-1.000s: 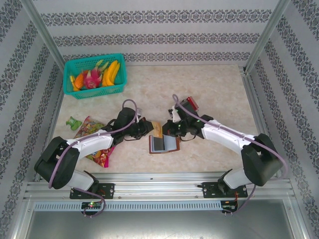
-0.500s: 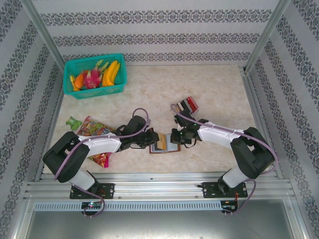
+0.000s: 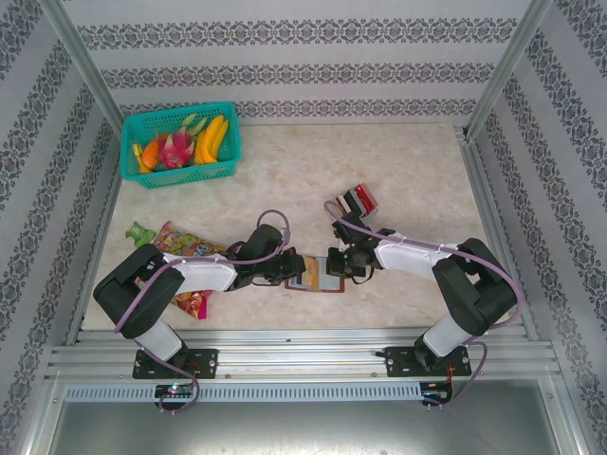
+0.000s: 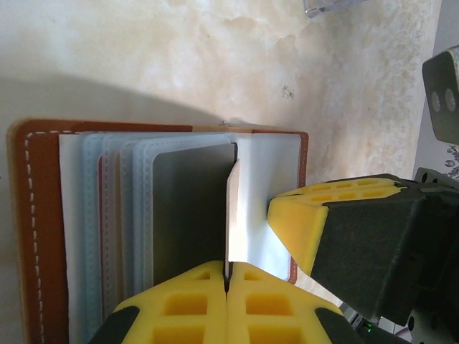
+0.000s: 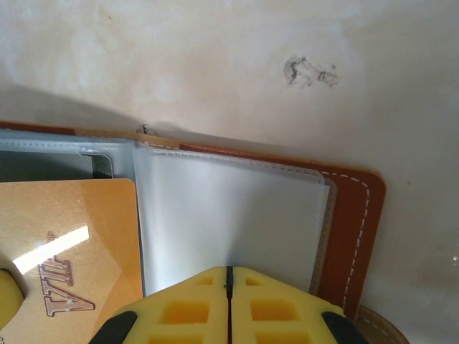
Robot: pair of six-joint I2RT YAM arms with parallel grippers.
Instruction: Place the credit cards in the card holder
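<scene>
Card holder: the small brown leather booklet card holder (image 3: 319,283) lies open and flat on the pale marbled tabletop (image 3: 408,161). It is near the front edge and between the two grippers, with its grey-clear inner sleeves facing up.
Leather cover: in the left wrist view its stitched brown edge (image 4: 39,229) is on the left; in the right wrist view it is on the right (image 5: 355,215).
Tan card: a thin tan-gold plastic credit card (image 5: 72,236) sits over the holder's left-hand page. In the left wrist view it shows edge-on (image 4: 232,208), along the holder's middle fold. Its far end reaches the mouth of a sleeve, but I cannot tell whether it is inside.
Left gripper: the left gripper (image 4: 227,271) has its yellow fingers pinched tight on the near end of the tan card, which comes straight out of the seam between them.
Right gripper: the right gripper (image 5: 229,276) has its yellow fingers pressed together with nothing visible between them. Its tips are over the clear right-hand sleeve.
Right pad and card: one yellow pad (image 4: 305,215) rests against that sleeve just beside the tan card, not touching it.
Elsewhere: a colourful snack packet (image 3: 180,248) lies by the left arm, and a teal plastic basket of toy fruit (image 3: 180,142) stands well apart at the back left.
</scene>
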